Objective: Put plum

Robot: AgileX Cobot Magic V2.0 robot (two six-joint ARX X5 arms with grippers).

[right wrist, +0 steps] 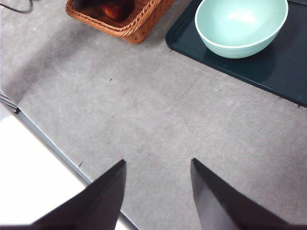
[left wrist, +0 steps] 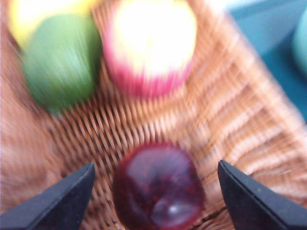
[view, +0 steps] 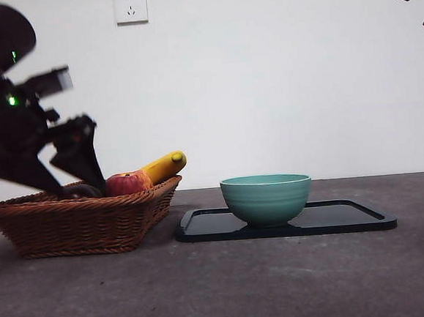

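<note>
left pincer spread wide inside the basket, jaws flanking the plum, no grip. right pincer open, empty, above the table.

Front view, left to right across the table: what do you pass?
Left hand reaching into the wicker basket → apple → banana → teal bowl on the black tray → right arm's tip at the top corner.

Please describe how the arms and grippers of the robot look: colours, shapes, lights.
Both arms are black. The left gripper has two matte black jaws that taper to wedge tips; its arm is bulky, with small green lights and a pale grey block. The right gripper has the same black pointed jaws.
</note>
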